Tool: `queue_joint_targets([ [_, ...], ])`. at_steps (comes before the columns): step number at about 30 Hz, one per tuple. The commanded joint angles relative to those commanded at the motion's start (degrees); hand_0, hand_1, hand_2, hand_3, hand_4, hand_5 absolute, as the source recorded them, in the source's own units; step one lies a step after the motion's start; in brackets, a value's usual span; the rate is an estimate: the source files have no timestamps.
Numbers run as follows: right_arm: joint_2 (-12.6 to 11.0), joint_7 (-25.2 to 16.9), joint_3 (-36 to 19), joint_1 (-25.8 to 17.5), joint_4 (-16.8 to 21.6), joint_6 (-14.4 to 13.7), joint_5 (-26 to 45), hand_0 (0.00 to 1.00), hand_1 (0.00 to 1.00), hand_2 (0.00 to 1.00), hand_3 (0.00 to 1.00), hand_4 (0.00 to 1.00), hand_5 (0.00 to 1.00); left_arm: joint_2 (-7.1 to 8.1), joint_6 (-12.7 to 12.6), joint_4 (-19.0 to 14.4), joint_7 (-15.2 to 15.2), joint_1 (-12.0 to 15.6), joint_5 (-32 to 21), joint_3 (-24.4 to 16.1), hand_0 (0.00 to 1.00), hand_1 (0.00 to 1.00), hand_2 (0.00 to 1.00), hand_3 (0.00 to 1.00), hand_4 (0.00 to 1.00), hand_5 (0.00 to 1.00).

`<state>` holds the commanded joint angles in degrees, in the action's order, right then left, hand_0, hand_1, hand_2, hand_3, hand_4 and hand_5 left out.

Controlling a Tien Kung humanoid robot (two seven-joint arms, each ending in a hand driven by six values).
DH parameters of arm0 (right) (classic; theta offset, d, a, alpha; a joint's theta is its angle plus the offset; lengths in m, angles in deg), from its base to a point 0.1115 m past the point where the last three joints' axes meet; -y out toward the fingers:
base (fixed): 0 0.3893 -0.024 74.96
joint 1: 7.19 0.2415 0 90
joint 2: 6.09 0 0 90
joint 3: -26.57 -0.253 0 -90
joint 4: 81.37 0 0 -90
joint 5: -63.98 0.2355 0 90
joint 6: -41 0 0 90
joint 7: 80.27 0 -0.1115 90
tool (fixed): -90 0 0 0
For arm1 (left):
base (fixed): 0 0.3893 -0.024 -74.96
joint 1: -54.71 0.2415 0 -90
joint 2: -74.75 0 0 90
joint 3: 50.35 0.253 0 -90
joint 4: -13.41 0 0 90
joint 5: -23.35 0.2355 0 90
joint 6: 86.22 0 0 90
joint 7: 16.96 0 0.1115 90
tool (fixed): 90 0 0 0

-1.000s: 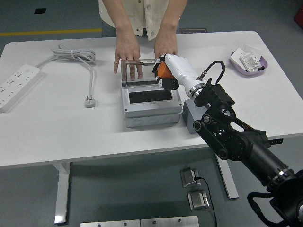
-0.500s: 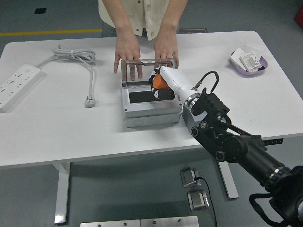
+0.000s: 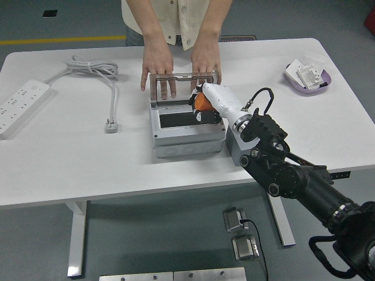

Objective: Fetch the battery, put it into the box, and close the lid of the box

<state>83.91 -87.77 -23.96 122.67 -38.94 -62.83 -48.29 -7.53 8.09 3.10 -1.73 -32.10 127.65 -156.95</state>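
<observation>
The robot's right hand (image 3: 205,105), white and smooth with orange and black parts, reaches over the open grey plastic box (image 3: 187,127). I cannot tell how it is closed, or where the battery is. A person's two hands (image 3: 157,63) hold the clear lid (image 3: 183,86) upright.

At frame centre, the right hand (image 3: 206,106) reaches into the grey box (image 3: 187,132); a person's hands (image 3: 157,65) brace its open lid (image 3: 184,85).

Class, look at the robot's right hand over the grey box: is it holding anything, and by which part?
It cannot be told: the right hand hovers over the open box, its underside hidden.
</observation>
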Motion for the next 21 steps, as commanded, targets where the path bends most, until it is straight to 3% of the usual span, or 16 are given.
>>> queue_joint_targets([
  [2, 0.0, -0.1, 0.1, 0.1, -0.4, -0.1, 0.8, 0.191, 0.304, 0.449, 0.456, 0.199, 0.002, 0.01, 0.0, 0.0, 0.0, 0.0, 0.0, 0.0, 0.613, 0.638, 0.612, 0.600, 0.629, 0.137],
  [3, 0.0, -0.2, 0.2, 0.1, -0.5, -0.1, 1.1, 0.250, 0.390, 0.542, 0.615, 0.310, 0.002, 0.02, 0.0, 0.0, 0.0, 0.0, 0.1, 0.0, 0.613, 0.637, 0.611, 0.599, 0.628, 0.137],
  [14, 0.0, -0.9, 1.4, 0.9, -0.8, -0.1, 4.0, 0.276, 0.425, 0.553, 0.637, 0.339, 0.028, 0.10, 0.1, 0.0, 0.0, -0.1, 0.4, -0.2, 0.612, 0.637, 0.612, 0.599, 0.628, 0.137],
  [15, 0.0, -0.9, 1.6, 1.0, -0.8, -0.1, 4.2, 0.300, 0.445, 0.580, 0.661, 0.452, 0.213, 0.11, 0.1, 0.0, 0.1, -0.2, 0.4, -0.3, 0.612, 0.637, 0.611, 0.599, 0.626, 0.140],
  [21, 0.0, -0.8, 2.5, 1.6, -0.9, 0.0, 4.9, 0.313, 0.450, 0.584, 0.668, 0.474, 0.223, 0.16, 0.1, 0.0, 0.1, -0.3, 0.5, -0.3, 0.612, 0.636, 0.612, 0.599, 0.624, 0.143],
])
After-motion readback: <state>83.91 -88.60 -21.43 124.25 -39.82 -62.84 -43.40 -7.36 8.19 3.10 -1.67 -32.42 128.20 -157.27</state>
